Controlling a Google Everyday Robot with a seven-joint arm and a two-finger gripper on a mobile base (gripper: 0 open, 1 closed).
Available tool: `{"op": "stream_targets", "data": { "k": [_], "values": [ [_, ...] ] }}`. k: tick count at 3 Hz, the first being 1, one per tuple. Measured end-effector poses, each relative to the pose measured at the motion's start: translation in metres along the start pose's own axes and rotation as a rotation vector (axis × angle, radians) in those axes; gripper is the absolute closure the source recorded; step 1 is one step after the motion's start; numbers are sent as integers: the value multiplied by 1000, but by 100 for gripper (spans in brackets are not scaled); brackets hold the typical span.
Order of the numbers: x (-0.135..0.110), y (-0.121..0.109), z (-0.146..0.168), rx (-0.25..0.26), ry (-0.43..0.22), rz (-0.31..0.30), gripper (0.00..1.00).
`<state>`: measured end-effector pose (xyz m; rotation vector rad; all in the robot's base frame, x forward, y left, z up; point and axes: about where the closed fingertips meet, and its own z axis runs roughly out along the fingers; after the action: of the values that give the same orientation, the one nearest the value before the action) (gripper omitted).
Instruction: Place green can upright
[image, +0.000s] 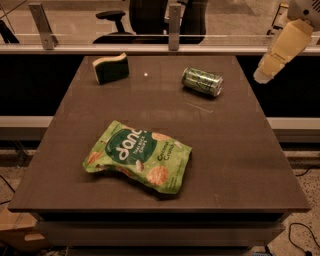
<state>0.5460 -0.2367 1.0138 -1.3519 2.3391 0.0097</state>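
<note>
The green can (202, 81) lies on its side on the dark table (240, 150), toward the back right, its silvery end facing right. My gripper (263, 75) hangs in the air past the table's right back corner, to the right of the can and apart from it. Its pale yellowish body slants down to the left from the upper right corner of the view.
A flat green snack bag (140, 156) lies near the table's middle front. A green-and-yellow sponge (111, 68) stands at the back left. A rail with posts (173, 25) and office chairs are behind the table.
</note>
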Motion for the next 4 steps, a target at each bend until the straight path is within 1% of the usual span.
{"op": "stream_targets", "data": {
  "k": [1,2,3,4],
  "values": [
    [-7,-20,14,-10,-1,18,0],
    [-14,-38,37,-26,28,38,0],
    [-22,-56,64,-21,50,71,0],
    [-26,-59,67,-11,39,69,0]
  ]
}}
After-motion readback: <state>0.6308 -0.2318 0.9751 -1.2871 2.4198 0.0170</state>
